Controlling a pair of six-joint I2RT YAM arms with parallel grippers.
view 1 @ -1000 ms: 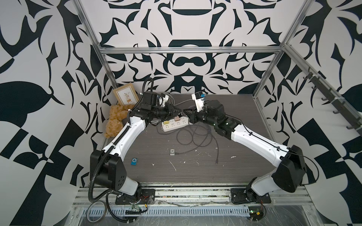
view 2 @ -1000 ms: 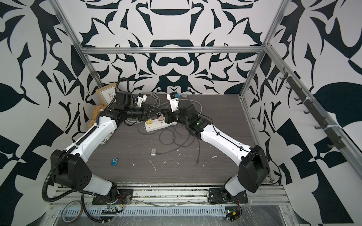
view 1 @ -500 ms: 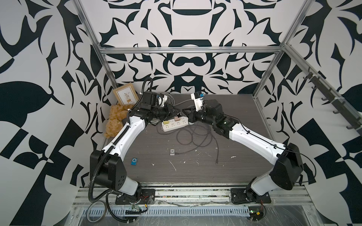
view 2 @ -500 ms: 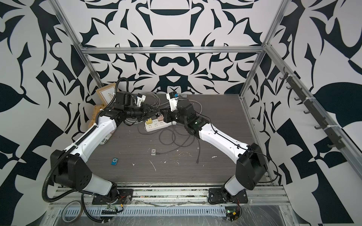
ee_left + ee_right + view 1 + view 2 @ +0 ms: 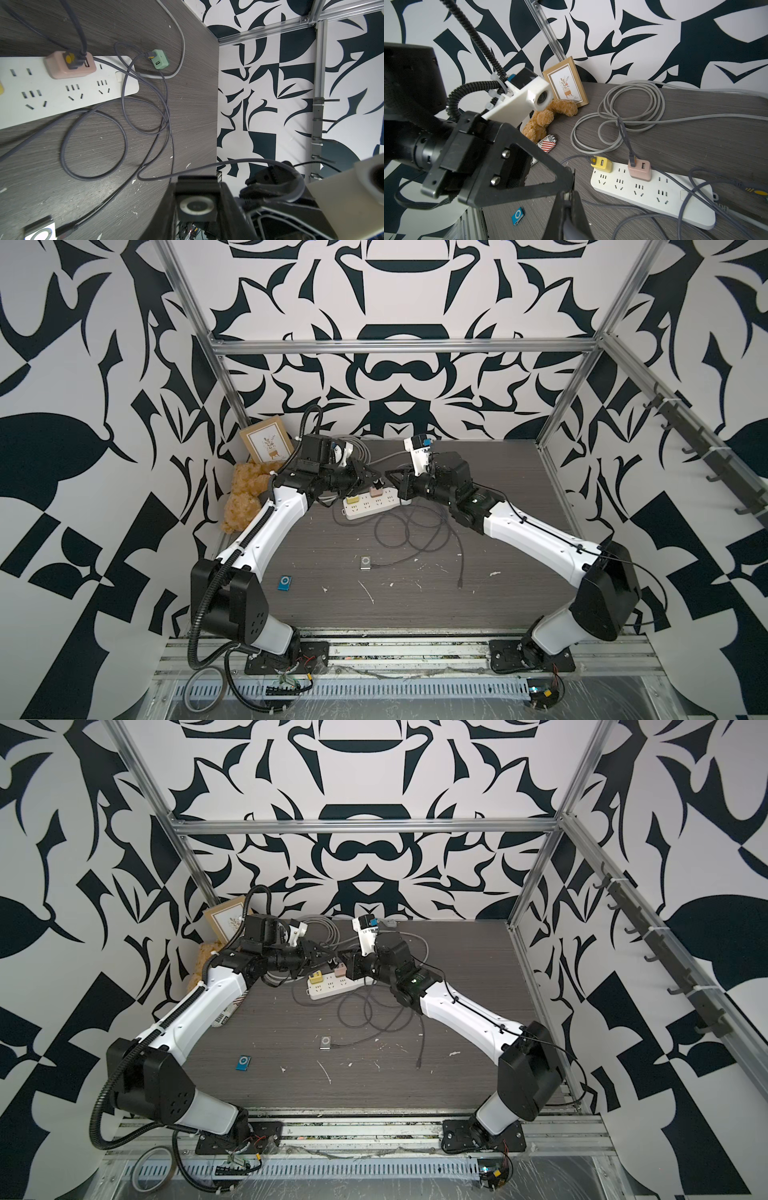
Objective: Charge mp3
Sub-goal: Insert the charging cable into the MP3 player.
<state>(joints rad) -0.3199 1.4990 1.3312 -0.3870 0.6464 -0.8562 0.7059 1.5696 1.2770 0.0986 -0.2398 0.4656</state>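
Dark wood-grain surface (image 5: pixel 415 614). Left hand (image 5: pixel 371 478) grips black mp3 player (image 5: pixel 195 205); right hand (image 5: pixel 395 480) pinches charging cable (image 5: pixel 239 161). Line both up squarely before pushing.

Three mp3 players (image 5: pixel 365 563) (image 5: pixel 285 582) (image 5: pixel 196 206), three chargers (image 5: pixel 70 65) (image 5: pixel 160 59) (image 5: pixel 602 164), one power strip (image 5: pixel 650 202).

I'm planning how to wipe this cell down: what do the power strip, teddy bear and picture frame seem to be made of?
Power strip: smooth white moulded plastic, faint sheen, rounded corners. Teddy bear: tan plush fabric, with a fuzzy, curly pile. Picture frame: light wood or a wood-look material, matte; the pictures cannot settle which.
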